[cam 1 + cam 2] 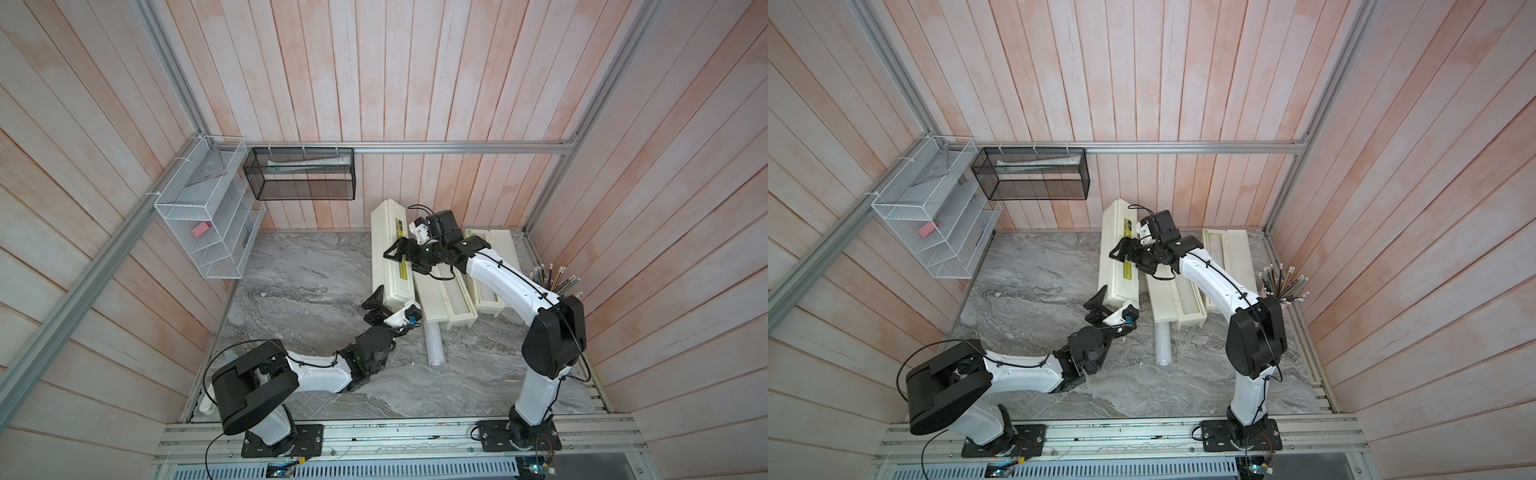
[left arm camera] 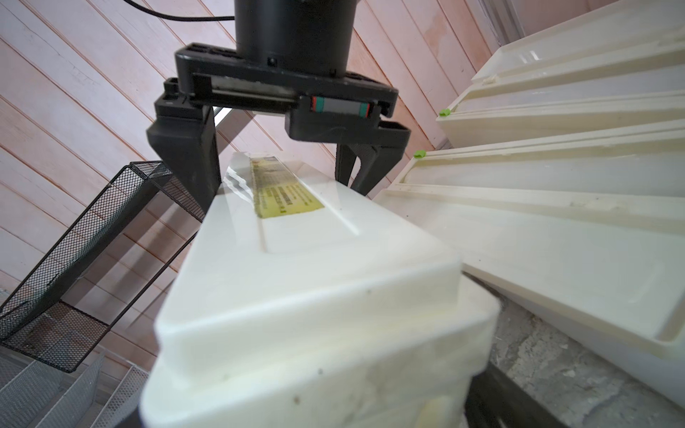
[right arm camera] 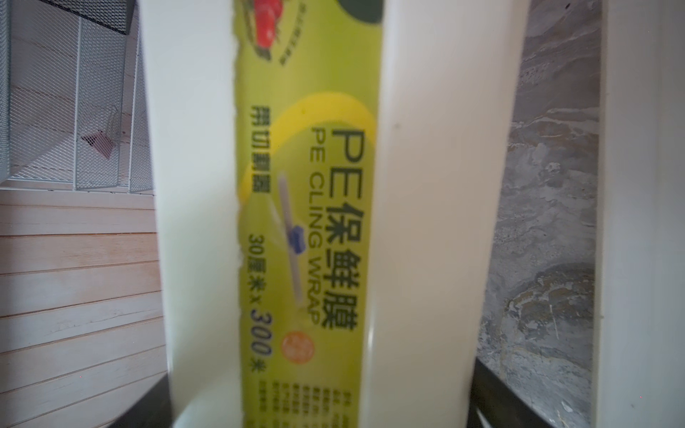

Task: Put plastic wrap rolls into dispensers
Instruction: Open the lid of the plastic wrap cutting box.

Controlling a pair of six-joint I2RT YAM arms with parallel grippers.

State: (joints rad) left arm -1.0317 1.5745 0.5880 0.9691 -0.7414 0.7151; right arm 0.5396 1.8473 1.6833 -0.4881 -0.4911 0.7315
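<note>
In a top view the right gripper [image 1: 402, 258] clasps the closed dispenser [image 1: 384, 232] across its width. The left gripper [image 1: 374, 306], fingers spread, is at its near end. A plastic wrap roll [image 1: 435, 343] lies on the surface [image 1: 299, 291], just beside an open dispenser [image 1: 446, 297]. In the left wrist view the right fingers [image 2: 185, 163] press both sides of this box. The right wrist view shows its yellow-green label [image 3: 307, 185].

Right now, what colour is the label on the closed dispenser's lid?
The label is yellow-green with dark lettering; the right wrist view shows it best.
</note>
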